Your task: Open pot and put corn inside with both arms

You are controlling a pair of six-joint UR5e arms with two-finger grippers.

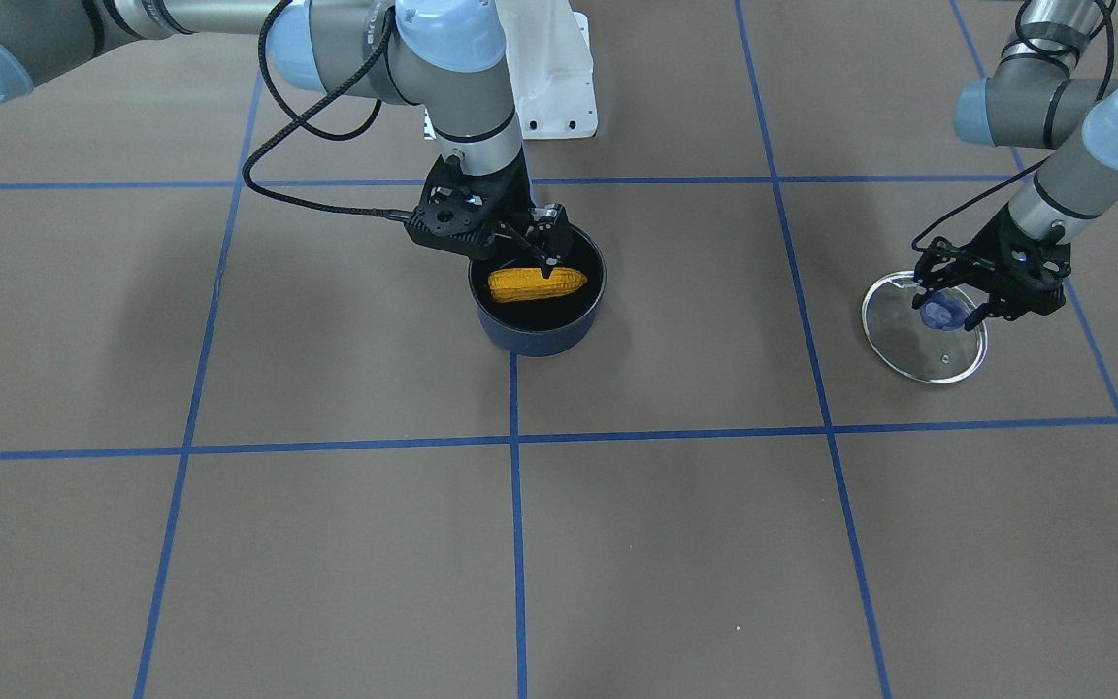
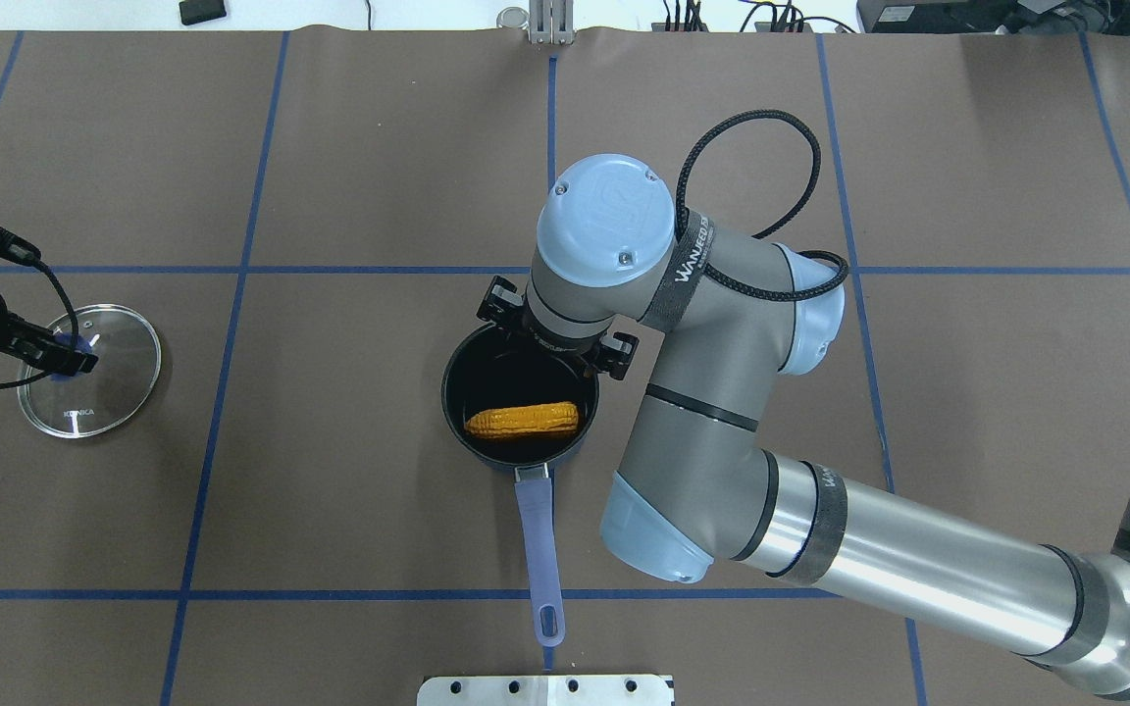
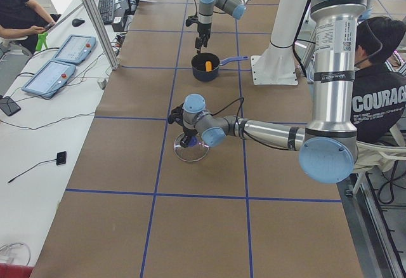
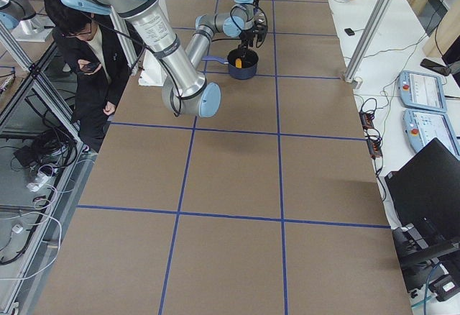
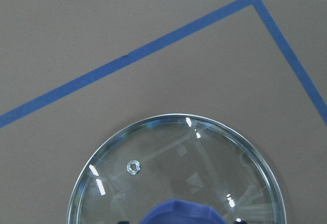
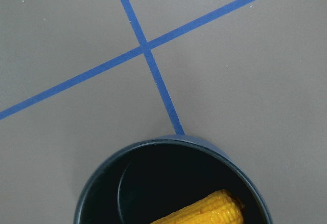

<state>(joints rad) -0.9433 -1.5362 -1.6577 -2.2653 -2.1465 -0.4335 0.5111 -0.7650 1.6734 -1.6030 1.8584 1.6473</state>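
The dark-blue pot stands uncovered at the table's middle, its long handle pointing toward the robot. The yellow corn lies flat inside it and also shows in the overhead view and the right wrist view. My right gripper hangs over the pot's far side, just above the corn, and looks open. The glass lid lies on the table far off on my left. My left gripper is opening around its blue knob.
Blue tape lines divide the brown table into squares. The robot's white base stands behind the pot. A person sits beside the robot. Tablets and cables lie on side tables.
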